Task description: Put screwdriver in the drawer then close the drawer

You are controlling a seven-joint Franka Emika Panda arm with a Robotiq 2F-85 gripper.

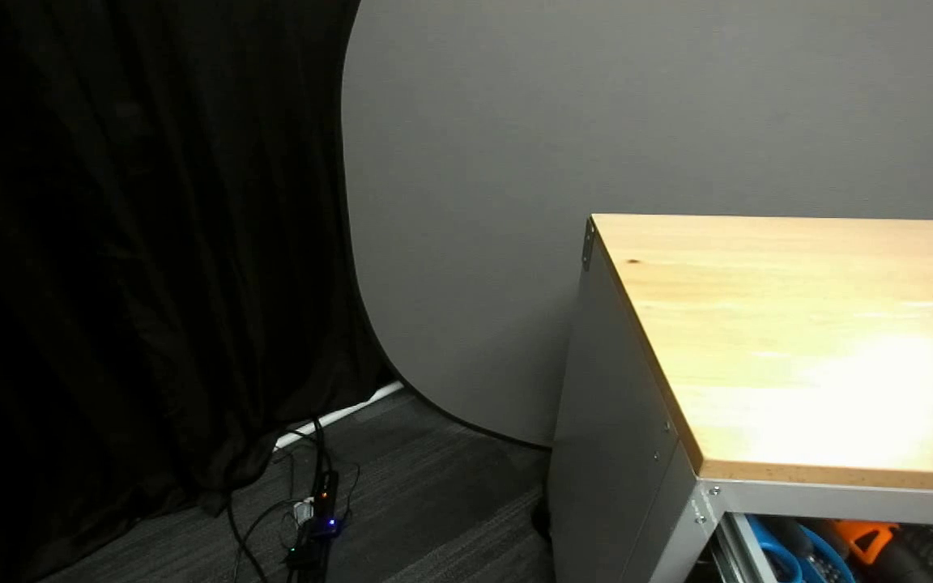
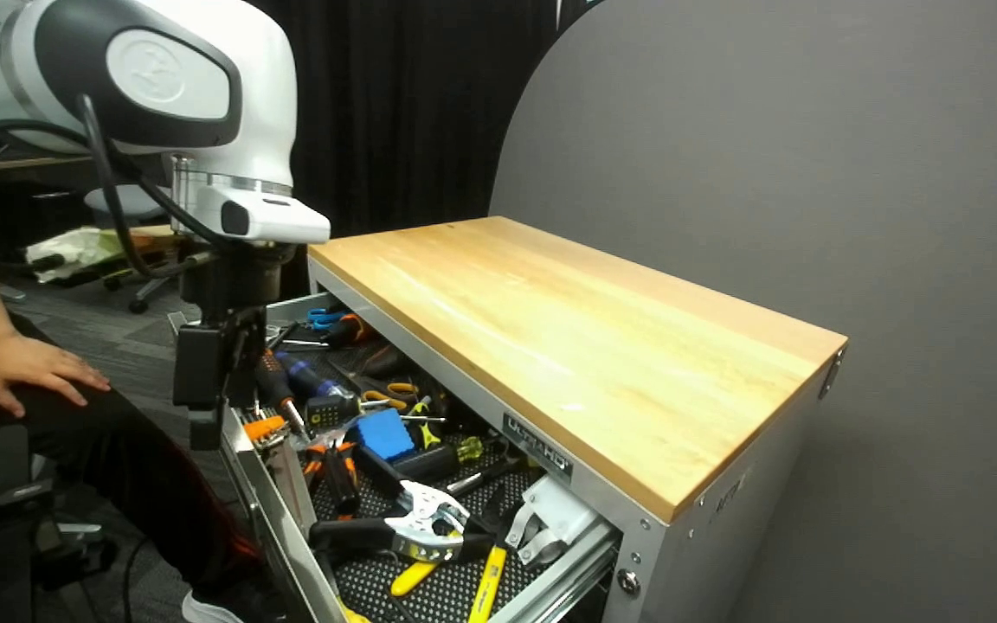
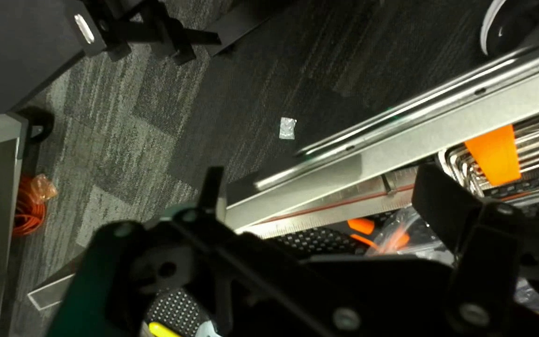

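Observation:
The drawer (image 2: 278,528) is pulled out of the grey cabinet and full of tools. Part of it shows in an exterior view (image 1: 746,551), and its front wall crosses the wrist view (image 3: 419,133). A screwdriver (image 2: 273,381) with a black and orange handle lies inside at the far front. Another, with a black and yellow-green handle (image 2: 438,463), lies mid-drawer. I cannot tell which one the task means. My gripper (image 2: 207,424) points down at the drawer's front wall. In the wrist view the gripper (image 3: 318,187) has its fingers wide apart with nothing held between them.
The wood top (image 2: 550,320) stands behind the drawer. A black clamp (image 2: 429,519), a blue block (image 2: 384,434) and hex keys (image 3: 536,145) are in the drawer. A seated person's hand (image 2: 40,372) and leg are close to the drawer's front.

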